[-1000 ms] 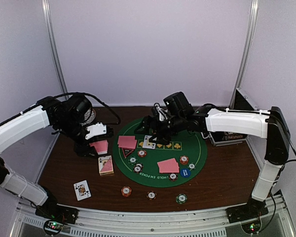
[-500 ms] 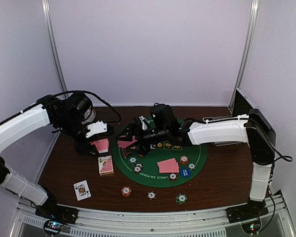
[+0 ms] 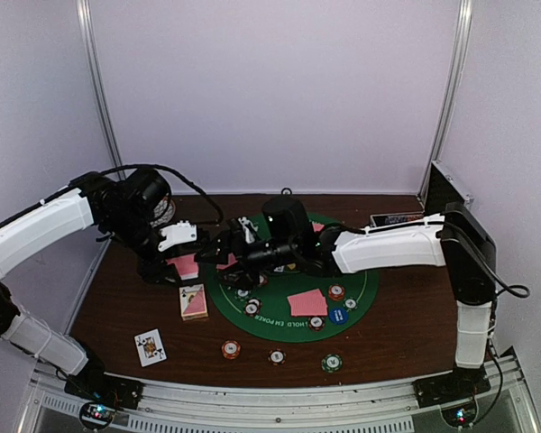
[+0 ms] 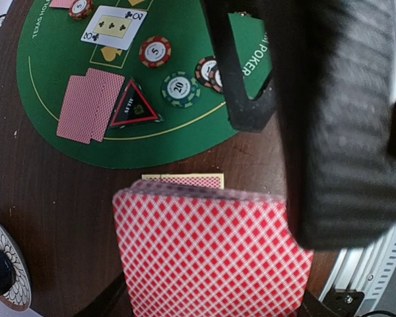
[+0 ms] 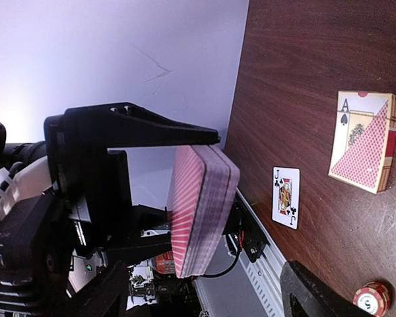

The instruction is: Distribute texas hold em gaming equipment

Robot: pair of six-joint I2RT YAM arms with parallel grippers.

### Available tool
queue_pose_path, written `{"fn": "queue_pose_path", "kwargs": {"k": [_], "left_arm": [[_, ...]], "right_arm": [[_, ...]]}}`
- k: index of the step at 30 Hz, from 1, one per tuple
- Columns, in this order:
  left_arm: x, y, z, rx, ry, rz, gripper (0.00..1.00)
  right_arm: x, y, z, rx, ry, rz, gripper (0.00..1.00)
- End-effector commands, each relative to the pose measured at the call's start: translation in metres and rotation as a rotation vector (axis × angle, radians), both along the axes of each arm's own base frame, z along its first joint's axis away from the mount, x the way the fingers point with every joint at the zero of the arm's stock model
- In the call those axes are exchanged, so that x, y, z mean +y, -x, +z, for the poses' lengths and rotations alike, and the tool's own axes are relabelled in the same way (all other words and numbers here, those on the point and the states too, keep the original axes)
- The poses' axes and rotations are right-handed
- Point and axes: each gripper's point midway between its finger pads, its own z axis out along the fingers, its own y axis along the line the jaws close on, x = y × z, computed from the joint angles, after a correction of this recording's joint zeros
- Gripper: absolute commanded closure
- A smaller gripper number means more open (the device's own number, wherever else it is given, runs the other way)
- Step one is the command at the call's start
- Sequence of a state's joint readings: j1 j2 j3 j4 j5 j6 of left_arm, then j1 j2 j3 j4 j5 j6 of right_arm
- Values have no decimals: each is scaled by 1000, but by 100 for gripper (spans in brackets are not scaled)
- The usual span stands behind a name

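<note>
Playing cards (image 4: 211, 251) sit stacked, clamped in your left end effector (image 3: 167, 263) above the tabletop (image 3: 406, 325); your right end effector (image 3: 224, 254), opened wide, faces them. Next, pinch only the top card

The deck (image 4: 211, 254) has red backs with a white diamond lattice; the mat (image 4: 165, 142) is green, yellow-lined.
</note>
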State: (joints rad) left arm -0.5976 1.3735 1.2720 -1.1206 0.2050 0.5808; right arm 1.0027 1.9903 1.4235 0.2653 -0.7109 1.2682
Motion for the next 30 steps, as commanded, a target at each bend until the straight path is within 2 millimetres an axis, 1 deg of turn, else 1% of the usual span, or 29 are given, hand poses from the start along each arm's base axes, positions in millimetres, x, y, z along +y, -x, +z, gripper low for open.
{"fn": "queue_pose_path", "kwargs": {"k": [1,8,12,19,24,30], "left_arm": [[-9,-5,15,-26,47,-4,79],[-8,-4,16,-27,47,-2,79],[-9,-5,17,-27,51,-4,79],[-10,-4,15,-20,53,-6,79],[-11,-5,15,-18,53,-3,79],[-11,-5,17,-22,56,-5,79]], "right_arm": [[13,1,12,-8,-53,25,18],[25,3,10,6,-66,45,20],[30,4,14,5,-78,53,20],[44,4,14,20,-101,65,21],[60,0,10,49,-119,88,24],[64,-2,5,56,-121,86,25]]}}
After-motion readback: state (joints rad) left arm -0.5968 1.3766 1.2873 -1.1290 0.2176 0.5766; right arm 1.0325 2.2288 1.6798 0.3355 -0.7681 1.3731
